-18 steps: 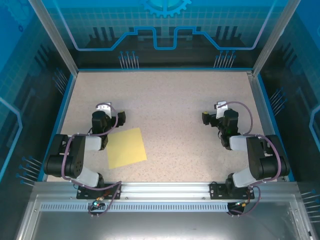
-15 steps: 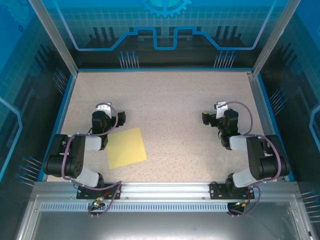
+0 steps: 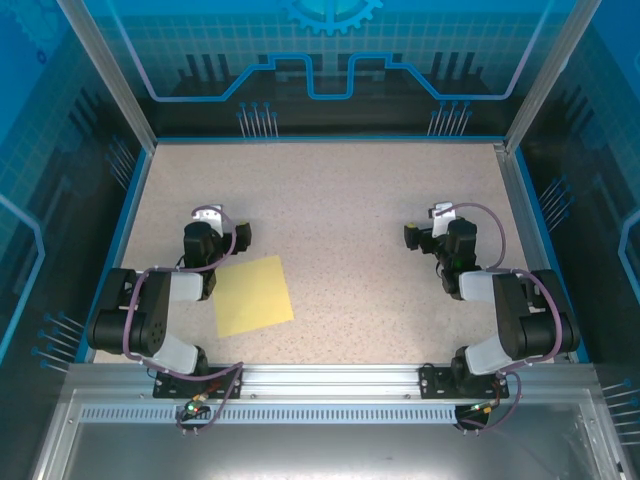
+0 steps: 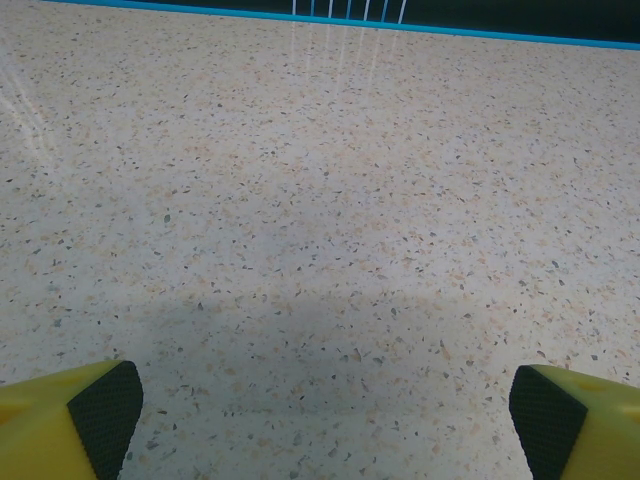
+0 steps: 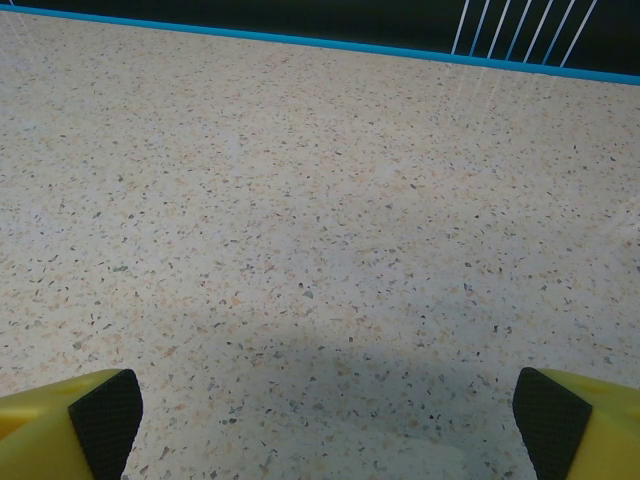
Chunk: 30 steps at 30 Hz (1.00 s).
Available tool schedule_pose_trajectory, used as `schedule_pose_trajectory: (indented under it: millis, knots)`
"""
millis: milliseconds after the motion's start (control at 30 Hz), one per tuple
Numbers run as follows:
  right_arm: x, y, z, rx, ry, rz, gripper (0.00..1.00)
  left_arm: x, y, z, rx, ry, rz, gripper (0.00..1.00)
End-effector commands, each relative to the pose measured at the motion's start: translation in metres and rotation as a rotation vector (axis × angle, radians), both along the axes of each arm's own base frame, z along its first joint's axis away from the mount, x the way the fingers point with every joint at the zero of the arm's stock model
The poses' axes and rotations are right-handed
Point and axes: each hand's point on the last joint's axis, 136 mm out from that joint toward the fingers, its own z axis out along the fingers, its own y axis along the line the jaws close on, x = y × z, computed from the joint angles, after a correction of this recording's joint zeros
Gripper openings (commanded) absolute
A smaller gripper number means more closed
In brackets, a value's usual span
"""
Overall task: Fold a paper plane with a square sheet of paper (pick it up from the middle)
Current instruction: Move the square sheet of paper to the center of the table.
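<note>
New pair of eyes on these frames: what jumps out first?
The bright-yellow square sheet of paper lies flat on the speckled table, near-left, beside the left arm. The left hand and right hand both stand open over bare table, holding nothing.

Pretty sure my spot is a robotics lab cell, not anybody's house or shop. I sit on a beige speckled tabletop [image 3: 340,200] with a bright blue rim [image 3: 325,139] round it. It's boxed in by silver aluminium frame posts [image 3: 105,75] and see-through blue wall panels [image 3: 200,50] printed with a fine grid, circuit-style lines and a blue gear shape [image 3: 332,12]. My black-and-grey left arm [image 3: 150,310] and matching right arm [image 3: 520,320] are bolted to a slotted silver metal rail [image 3: 330,378] at the near edge, with purple-grey cables [image 3: 232,372] looping off the bases. In front of that is a plain grey sheet-metal tray [image 3: 320,450]. Proper test-rig vibes all round.
</note>
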Motion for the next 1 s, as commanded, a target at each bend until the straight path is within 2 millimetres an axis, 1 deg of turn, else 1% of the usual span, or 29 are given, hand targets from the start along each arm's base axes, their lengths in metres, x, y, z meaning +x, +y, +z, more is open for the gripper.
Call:
schedule_pose_trajectory:
  millis: [0,367,433,500,567,633,667,767,833,867,933,967]
  knots:
    - [0.005,-0.001,0.004,0.0,-0.012,0.01,0.99,0.007,-0.004,0.01,0.009,-0.028,-0.028,0.99]
    - [0.005,-0.001,0.005,-0.001,-0.017,0.008,0.99,0.006,-0.003,0.011,0.013,-0.029,-0.019,0.99]
    - [0.006,-0.003,0.007,-0.014,-0.013,-0.018,0.99,0.005,0.002,0.018,0.013,-0.029,0.013,0.98]
    - [0.007,-0.009,0.019,-0.041,0.009,-0.069,0.99,0.002,0.008,0.026,0.013,-0.025,0.054,0.98]
    - [0.009,-0.013,0.035,-0.077,0.031,-0.121,0.99,-0.006,0.012,0.033,-0.005,-0.014,0.085,0.99]
    - [0.009,-0.011,0.055,-0.065,0.046,-0.156,1.0,-0.013,0.014,0.04,-0.042,-0.001,0.115,0.98]
    - [0.006,-0.008,0.059,-0.033,0.075,-0.163,0.99,-0.016,0.015,0.044,-0.059,0.004,0.127,0.98]
    - [-0.006,0.01,0.074,0.061,0.196,-0.182,0.99,-0.026,0.017,0.066,-0.135,0.01,0.178,0.99]
    - [-0.015,0.025,0.078,0.054,0.277,-0.2,0.99,-0.031,0.012,0.084,-0.191,0.032,0.178,0.99]
    - [-0.017,0.039,0.084,0.034,0.283,-0.184,1.0,-0.034,0.009,0.09,-0.215,0.042,0.179,0.99]
    - [-0.025,0.073,0.084,-0.007,0.316,-0.113,1.0,-0.039,0.005,0.105,-0.259,0.074,0.178,0.99]
    - [-0.03,0.09,0.08,-0.022,0.339,-0.07,0.99,-0.042,0.002,0.108,-0.263,0.099,0.17,0.98]
